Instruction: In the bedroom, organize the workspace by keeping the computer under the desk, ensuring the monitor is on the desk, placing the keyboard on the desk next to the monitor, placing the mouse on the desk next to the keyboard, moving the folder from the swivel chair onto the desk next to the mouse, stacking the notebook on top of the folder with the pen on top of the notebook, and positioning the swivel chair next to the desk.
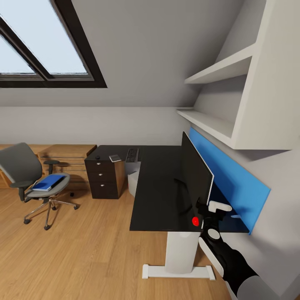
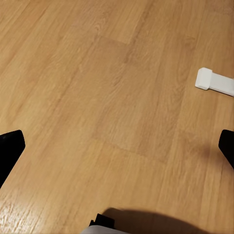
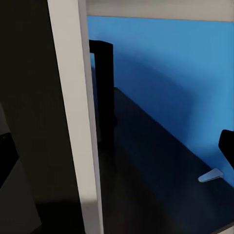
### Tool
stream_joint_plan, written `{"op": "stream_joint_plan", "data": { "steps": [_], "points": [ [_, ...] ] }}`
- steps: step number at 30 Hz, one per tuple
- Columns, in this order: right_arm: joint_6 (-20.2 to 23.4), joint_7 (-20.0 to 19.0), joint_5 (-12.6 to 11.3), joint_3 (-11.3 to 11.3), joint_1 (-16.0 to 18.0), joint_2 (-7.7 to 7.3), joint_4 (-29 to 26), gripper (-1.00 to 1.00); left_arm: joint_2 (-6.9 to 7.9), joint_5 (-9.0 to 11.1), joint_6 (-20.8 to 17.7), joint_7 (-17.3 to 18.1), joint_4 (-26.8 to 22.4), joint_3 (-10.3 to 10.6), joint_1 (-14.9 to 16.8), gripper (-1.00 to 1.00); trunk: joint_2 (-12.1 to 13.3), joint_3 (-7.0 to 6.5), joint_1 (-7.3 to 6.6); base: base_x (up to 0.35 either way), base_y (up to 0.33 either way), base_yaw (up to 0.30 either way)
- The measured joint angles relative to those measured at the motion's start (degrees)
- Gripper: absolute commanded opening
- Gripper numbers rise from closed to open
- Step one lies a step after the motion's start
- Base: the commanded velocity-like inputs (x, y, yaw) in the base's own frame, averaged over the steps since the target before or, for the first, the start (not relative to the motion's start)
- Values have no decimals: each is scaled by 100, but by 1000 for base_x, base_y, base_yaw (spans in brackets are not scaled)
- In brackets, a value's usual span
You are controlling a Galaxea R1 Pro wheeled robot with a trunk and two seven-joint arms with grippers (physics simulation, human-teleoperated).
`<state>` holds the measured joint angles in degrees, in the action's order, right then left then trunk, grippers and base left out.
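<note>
1. The right gripper (image 1: pixel 207 213) is at the near edge of the monitor (image 1: pixel 196 175), with one finger on each side of the pale rim. In the right wrist view the rim (image 3: pixel 80 117) runs between the dark fingertips (image 3: pixel 226 144), which stand wide apart and do not touch it, so the fingers are spread and hold nothing.
2. The left gripper (image 2: pixel 117 146) points down at the wood floor (image 2: pixel 97 87). Its dark fingertips (image 2: pixel 9 148) sit at opposite borders of the left wrist view, spread wide and empty, and the desk's white foot (image 2: pixel 214 80) lies near them.
3. In the head view the monitor stands on the desk (image 1: pixel 154 187) at about 3 o'clock from the picture's centre, with its back to the blue wall panel (image 1: pixel 233 175).
4. The keyboard (image 1: pixel 132 155) lies at the far end of the desk at about 9 o'clock. A pale flat item (image 1: pixel 114 158) and a small dark thing, perhaps the mouse (image 1: pixel 97 157), lie on the drawer unit (image 1: pixel 104 177) nearby.
5. The folder (image 1: pixel 50 182) lies on the seat of the swivel chair (image 1: pixel 29 175) at about 9 o'clock, well apart from the desk.
6. Risk: the screen is thin and tall on its stand. A pinch or push at this outer edge could twist or tip it toward the wall panel or off the near desk edge.
7. Risk: the arm is close to the desk corner, so moving the base could knock the monitor.
</note>
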<state>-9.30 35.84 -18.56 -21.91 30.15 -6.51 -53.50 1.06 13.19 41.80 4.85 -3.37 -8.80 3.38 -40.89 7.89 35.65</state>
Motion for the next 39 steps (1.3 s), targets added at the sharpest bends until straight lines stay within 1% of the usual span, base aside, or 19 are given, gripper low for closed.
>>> {"op": "stream_joint_plan", "data": {
  "steps": [39],
  "points": [
    [0, -2, 0, 0, 0, 0, -1, 100, 0, 0, 0, 0, -2, 1, 0, 100, 0, -79, 0, 0, 0, -15]
  ]
}}
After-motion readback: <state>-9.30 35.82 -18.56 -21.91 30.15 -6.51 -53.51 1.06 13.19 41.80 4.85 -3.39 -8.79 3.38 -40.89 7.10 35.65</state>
